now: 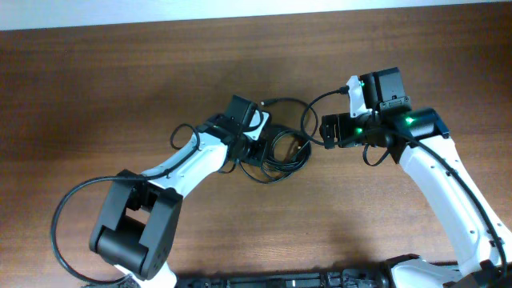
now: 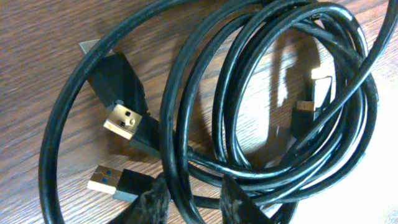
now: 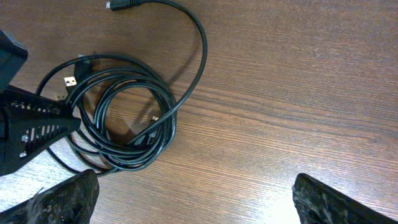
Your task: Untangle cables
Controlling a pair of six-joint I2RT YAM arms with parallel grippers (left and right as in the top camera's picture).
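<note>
The cables (image 1: 288,152) lie in one tangled black coil on the wooden table between my grippers. In the left wrist view the coil (image 2: 249,93) fills the frame, with two gold-tipped USB plugs (image 2: 121,121) and a small plug (image 2: 308,106). My left gripper (image 2: 196,202) is closing and low over the coil's edge, with strands running between its fingertips; it also shows in the overhead view (image 1: 258,148). My right gripper (image 3: 199,202) is wide open and empty, above bare wood just right of the coil (image 3: 124,118). One loose cable end (image 3: 118,5) arcs away from the coil.
The left arm's thick fixed wire (image 1: 60,228) loops at the lower left. The right arm's own wire (image 1: 320,100) arcs near its wrist. The table's far edge (image 1: 240,16) meets a white surface at the top.
</note>
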